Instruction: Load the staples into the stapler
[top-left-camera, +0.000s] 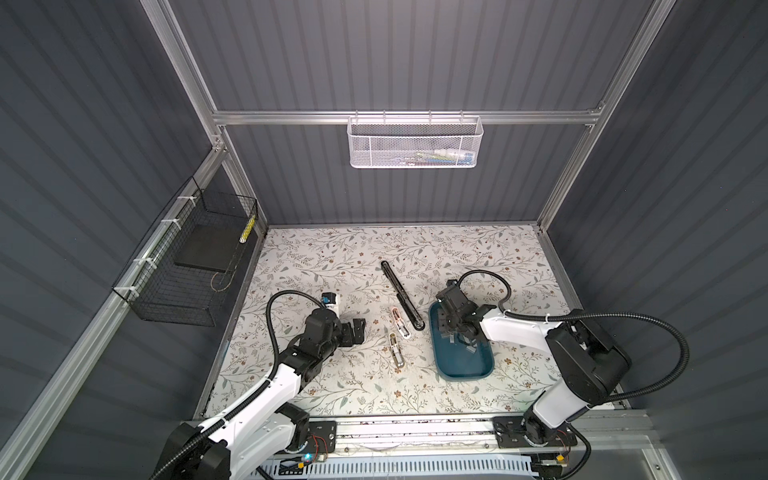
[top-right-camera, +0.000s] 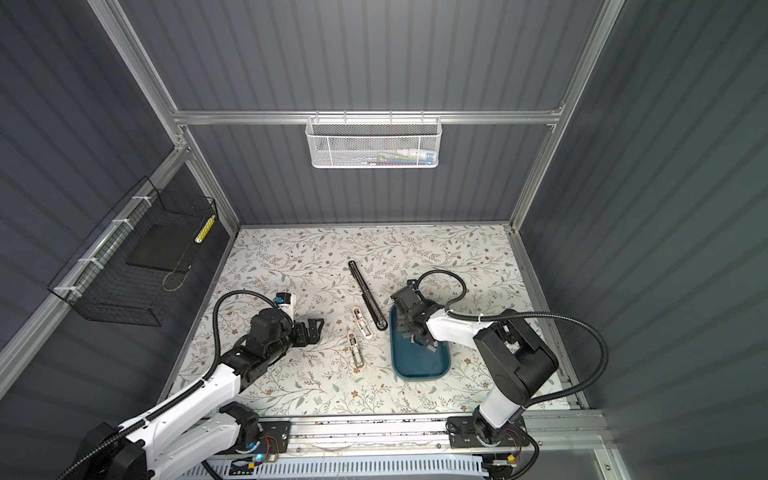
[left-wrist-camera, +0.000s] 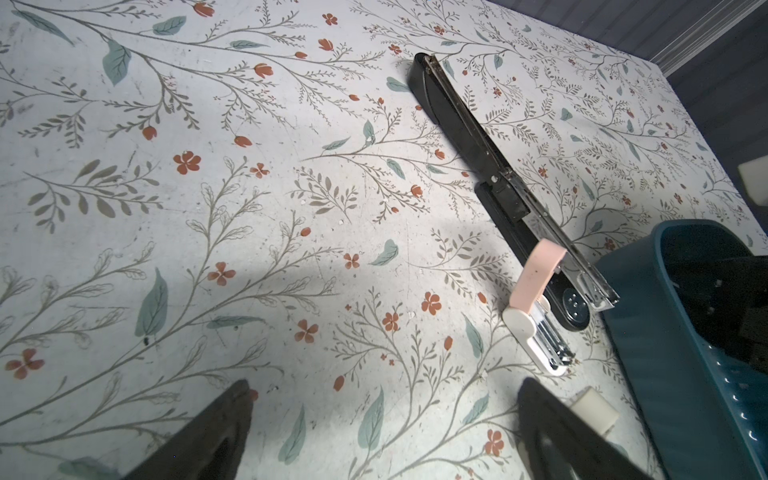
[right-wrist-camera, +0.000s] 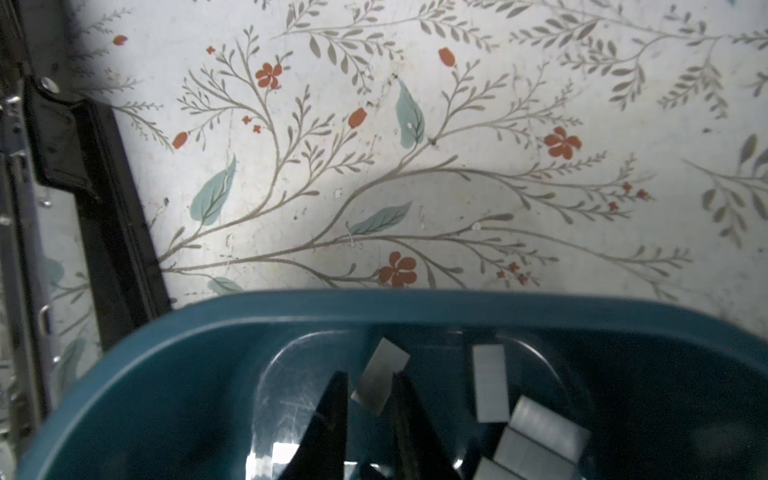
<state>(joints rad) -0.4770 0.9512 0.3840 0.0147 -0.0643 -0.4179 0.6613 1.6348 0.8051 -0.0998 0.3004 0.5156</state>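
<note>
Silver staple strip (right-wrist-camera: 384, 365) sits loose by my right hand (right-wrist-camera: 370, 376) inside the teal tray (right-wrist-camera: 208, 332); my left hand (left-wrist-camera: 384, 384) is spread apart.

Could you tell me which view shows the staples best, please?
The right wrist view: the staples lie large and distinct in the blue tray. Both top views show them tiny; the left wrist view shows only the tray.

Left end effector (top-left-camera: 359, 331) wide open, arm stretched low — right end effector (right-wrist-camera: 370, 378) narrowly pinched, wrist tipped downward
</note>
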